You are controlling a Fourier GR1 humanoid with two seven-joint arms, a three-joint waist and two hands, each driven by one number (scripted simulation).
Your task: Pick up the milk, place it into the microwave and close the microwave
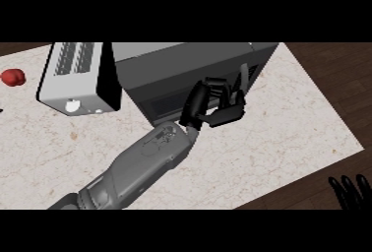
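A silver toaster (73, 74) stood on the pale marbled bench (291, 128), a knob on its front. A small red round thing (12, 77) lay just left of it, apart.

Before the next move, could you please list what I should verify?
1. Milk located: cannot tell; none shows on the counter.
2. Microwave door closed: it looks so.
3. Left hand at the microwave's front: ok.
4. Left hand holding something: cannot tell.
5. Right hand out of the way: ok, resting open at the lower right edge.
6. Toaster and red round object apart from the left arm: ok.
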